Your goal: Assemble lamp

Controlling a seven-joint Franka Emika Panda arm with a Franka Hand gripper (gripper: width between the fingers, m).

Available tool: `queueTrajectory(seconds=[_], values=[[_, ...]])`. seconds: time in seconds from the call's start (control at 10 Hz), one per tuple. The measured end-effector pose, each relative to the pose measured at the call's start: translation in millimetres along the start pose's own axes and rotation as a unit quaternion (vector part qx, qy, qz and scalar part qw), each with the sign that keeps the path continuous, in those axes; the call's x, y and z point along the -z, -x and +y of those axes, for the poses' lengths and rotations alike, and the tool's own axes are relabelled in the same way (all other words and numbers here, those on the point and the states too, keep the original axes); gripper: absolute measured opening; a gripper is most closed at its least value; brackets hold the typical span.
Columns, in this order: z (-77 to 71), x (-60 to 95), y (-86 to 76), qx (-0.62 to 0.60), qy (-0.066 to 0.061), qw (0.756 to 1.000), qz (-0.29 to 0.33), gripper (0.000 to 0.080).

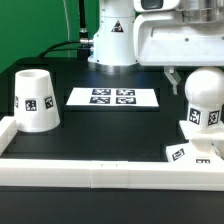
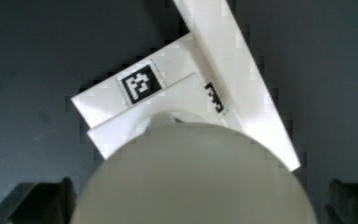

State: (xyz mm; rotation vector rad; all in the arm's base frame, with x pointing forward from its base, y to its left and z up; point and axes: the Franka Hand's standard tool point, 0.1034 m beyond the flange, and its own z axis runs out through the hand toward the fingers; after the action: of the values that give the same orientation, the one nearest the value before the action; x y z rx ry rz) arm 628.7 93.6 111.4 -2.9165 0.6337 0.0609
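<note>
Black table (image 1: 100, 125) edged by long white rails (image 1: 90, 170), flat white marker board (image 1: 112, 97) mid-table, white tapered cup-like plastic shade (image 1: 36, 100) at the exterior view's left, flat square white base (image 1: 190, 152) at its right, rounded white bulb (image 1: 203, 97) upright over it, two-finger gripper (image 2: 190, 200) spread around the bulb, apart from it.

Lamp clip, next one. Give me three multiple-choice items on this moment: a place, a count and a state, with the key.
1. Where does the shade stand?
A. The exterior view's left
B. Its right
C. Its middle

2. How many tags does the marker board carry?
A. Two
B. Four
C. Six

3. What state is the gripper in?
A. Shut on the shade
B. Shut on nothing
C. Open

Key: 1 A, it is the leftmost part. 2 B, two rows of two show. 3 C, in the wrist view its fingers sit wide apart either side of the bulb.
</note>
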Motion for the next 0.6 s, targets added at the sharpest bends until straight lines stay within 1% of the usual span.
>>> queueTrajectory(seconds=[0.1, 0.2, 0.3, 0.4, 0.5, 0.6], values=[[0.2, 0.0, -0.1, 0.030, 0.000, 1.000, 0.000, 0.0699], [0.7, 0.2, -0.7, 0.086, 0.002, 0.996, 0.001, 0.0699], [1.1, 0.9, -2.1, 0.149, 0.008, 0.989, 0.006, 0.0699], [-0.6, 2.3, -4.1, 0.201, 0.020, 0.979, 0.015, 0.0699], [-1.3, 3.0, -4.3, 0.261, 0.030, 0.965, 0.017, 0.0699], [-1.0, 3.4, -5.2, 0.315, 0.033, 0.948, 0.016, 0.0699]])
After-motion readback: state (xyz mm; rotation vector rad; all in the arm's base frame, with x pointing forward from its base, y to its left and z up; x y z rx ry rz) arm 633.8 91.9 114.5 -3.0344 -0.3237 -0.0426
